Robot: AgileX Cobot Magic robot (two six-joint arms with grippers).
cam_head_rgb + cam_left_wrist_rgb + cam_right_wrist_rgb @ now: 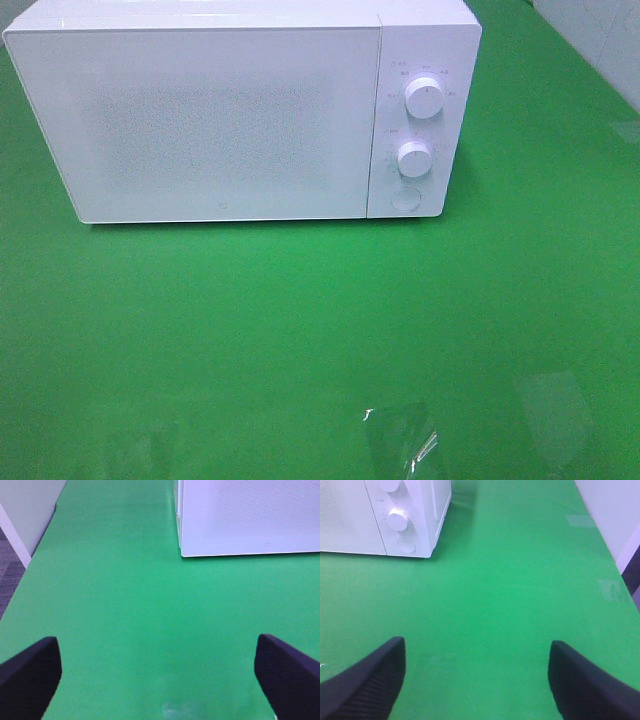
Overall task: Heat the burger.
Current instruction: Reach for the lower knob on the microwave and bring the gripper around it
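Nearest the cameras, the left gripper [156, 650] and the right gripper [476, 647] hang over the green table [300, 320], each with its dark fingers spread wide and nothing between them. Farther back stands the white microwave [200, 120], its door [190, 125] closed. The frosted, dotted panel hides whatever is inside. On the panel right of the door are an upper knob [425, 99], a lower knob [414, 158] and a round button [405, 199]. The burger shows in no view, so its place and look cannot be told.
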